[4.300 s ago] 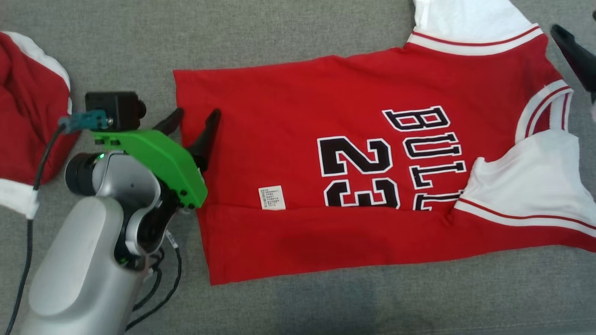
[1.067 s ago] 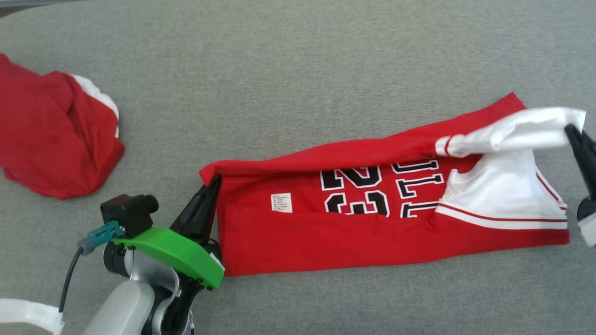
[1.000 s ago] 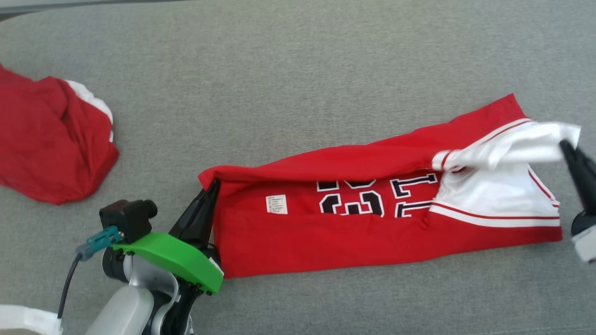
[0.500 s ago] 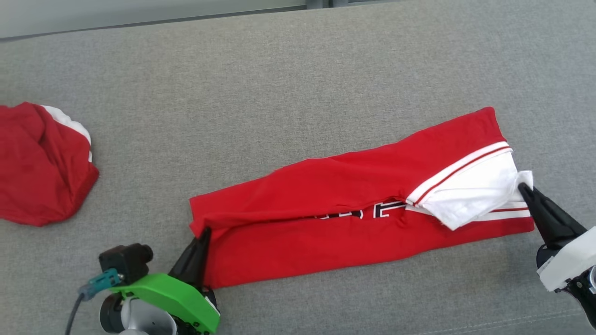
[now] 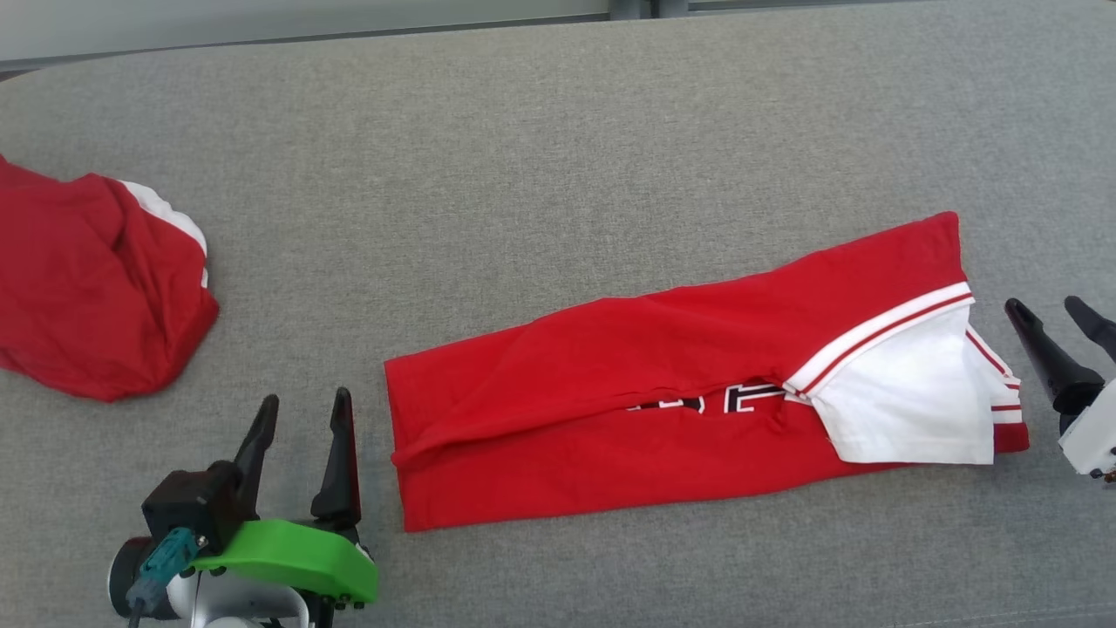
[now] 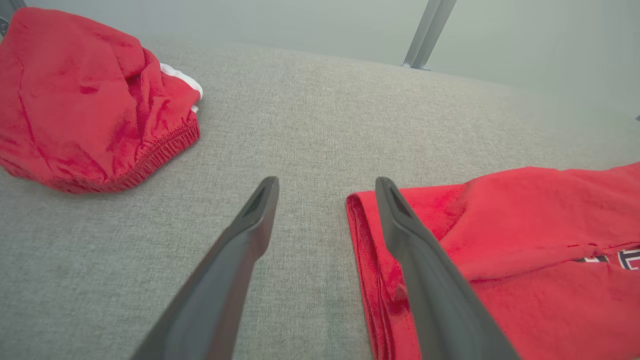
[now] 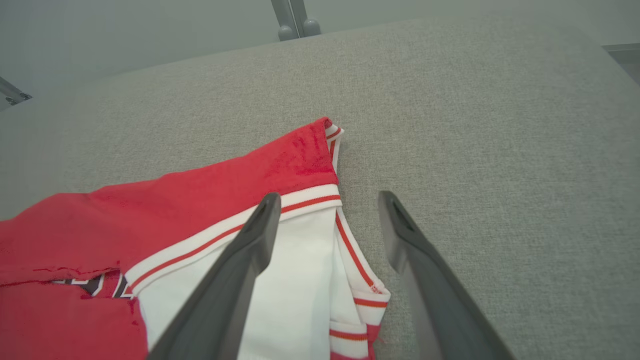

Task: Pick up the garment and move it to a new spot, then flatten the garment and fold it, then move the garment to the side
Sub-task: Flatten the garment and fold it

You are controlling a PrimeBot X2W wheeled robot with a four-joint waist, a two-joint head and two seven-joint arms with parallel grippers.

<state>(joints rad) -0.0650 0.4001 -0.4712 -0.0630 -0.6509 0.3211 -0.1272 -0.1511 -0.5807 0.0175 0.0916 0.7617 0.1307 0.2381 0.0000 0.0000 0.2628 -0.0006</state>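
Grey cloth surface (image 5: pixel 558 131). Jersey (image 5: pixel 610 436): long folded red strip, centre-right of the head view, white sleeve on top. Left gripper (image 5: pixel 305 397), lower left: fingers spread, empty, beside the jersey's end. Right gripper (image 5: pixel 1042 303), right edge: spread, empty. Left wrist view adds the gathered hem of a red heap (image 6: pixel 75 100); right wrist view adds a post (image 7: pixel 295 17).

Crumpled red cloth (image 5: pixel 87 288) at far left, grey fabric surface (image 5: pixel 523 174), metal post (image 6: pixel 427 32) behind

Print on the jersey (image 5: pixel 610 366) is unreadable.
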